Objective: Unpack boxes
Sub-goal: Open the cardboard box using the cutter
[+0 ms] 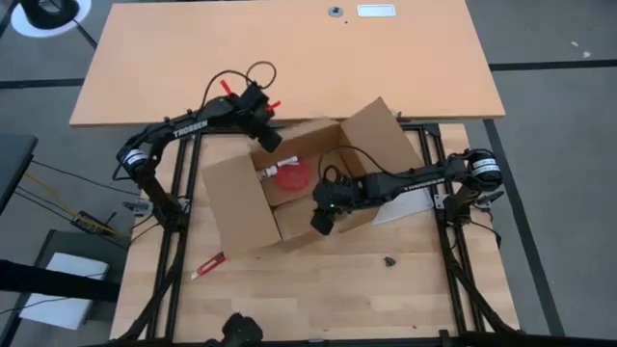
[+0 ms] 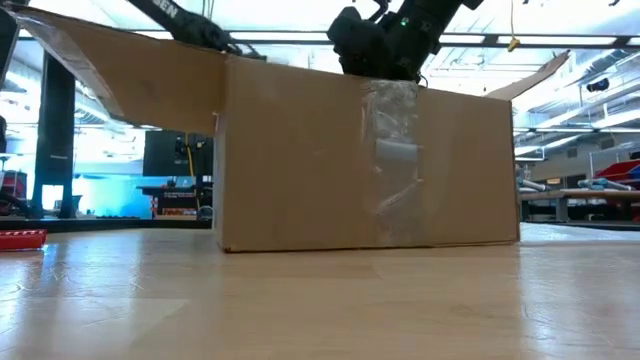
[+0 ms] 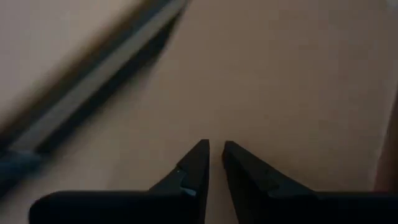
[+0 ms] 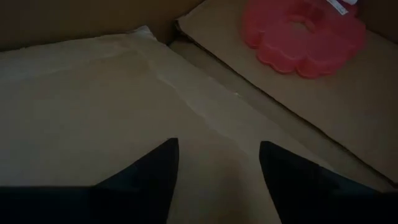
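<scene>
The brown cardboard box (image 1: 289, 183) stands open mid-table, its flaps spread outward; its taped near wall (image 2: 370, 160) fills the low view. A red flower-shaped piece (image 1: 289, 175) lies on the box floor (image 4: 348, 106), with bare cardboard beside it. My right gripper (image 4: 217, 149) is down inside the box by its near wall (image 1: 323, 217), open, fingers well above the box floor with nothing between them. My left gripper (image 1: 273, 143) hangs over the box's far left rim, with only a narrow gap between its fingertips (image 3: 214, 155) and nothing in it.
A red-handled tool (image 1: 210, 263) lies on the table left of the box, near the front. A small dark bit (image 1: 389, 260) sits near the front right. A whitish sheet (image 1: 410, 207) lies under my right arm. A large tan desk top (image 1: 289, 58) spans the far side.
</scene>
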`<state>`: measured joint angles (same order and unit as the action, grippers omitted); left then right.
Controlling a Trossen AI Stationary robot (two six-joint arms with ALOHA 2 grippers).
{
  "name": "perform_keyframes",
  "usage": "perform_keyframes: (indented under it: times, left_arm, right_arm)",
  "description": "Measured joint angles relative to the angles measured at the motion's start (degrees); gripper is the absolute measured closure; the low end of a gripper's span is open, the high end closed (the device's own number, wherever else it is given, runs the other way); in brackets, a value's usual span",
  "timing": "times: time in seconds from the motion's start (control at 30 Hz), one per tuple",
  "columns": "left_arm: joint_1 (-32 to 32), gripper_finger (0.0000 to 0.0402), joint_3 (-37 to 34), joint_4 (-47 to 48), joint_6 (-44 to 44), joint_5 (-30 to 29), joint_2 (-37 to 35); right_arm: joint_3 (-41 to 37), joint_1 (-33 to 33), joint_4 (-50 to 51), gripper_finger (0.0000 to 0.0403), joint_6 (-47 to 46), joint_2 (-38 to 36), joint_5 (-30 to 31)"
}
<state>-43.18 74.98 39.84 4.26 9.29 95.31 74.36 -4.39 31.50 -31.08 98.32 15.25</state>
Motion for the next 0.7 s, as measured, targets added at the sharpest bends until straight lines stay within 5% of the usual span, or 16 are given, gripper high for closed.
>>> perform_keyframes:
  times: [0.13,0.27,0.47,0.7]
  left_arm:
    - [0.02,0.0337,-2.36,-3.62,3.61,9.31,-0.02]
    - [-0.12,0.0337,-0.91,-3.39,3.79,10.27,-0.02]
    - [-0.86,0.0337,11.08,-0.58,3.63,7.19,-3.49]
    - [4.78,0.0337,27.38,1.28,3.48,9.58,-7.48]
  right_arm:
    - [-0.23,1.13,0.53,0.0174,0.32,0.26,0.21]
    - [-0.21,2.05,0.26,0.0174,0.47,0.22,0.14]
    - [0.65,2.83,0.68,0.0174,2.35,0.20,-0.84]
    - [10.68,3.31,9.43,0.0174,4.13,-1.53,-5.67]
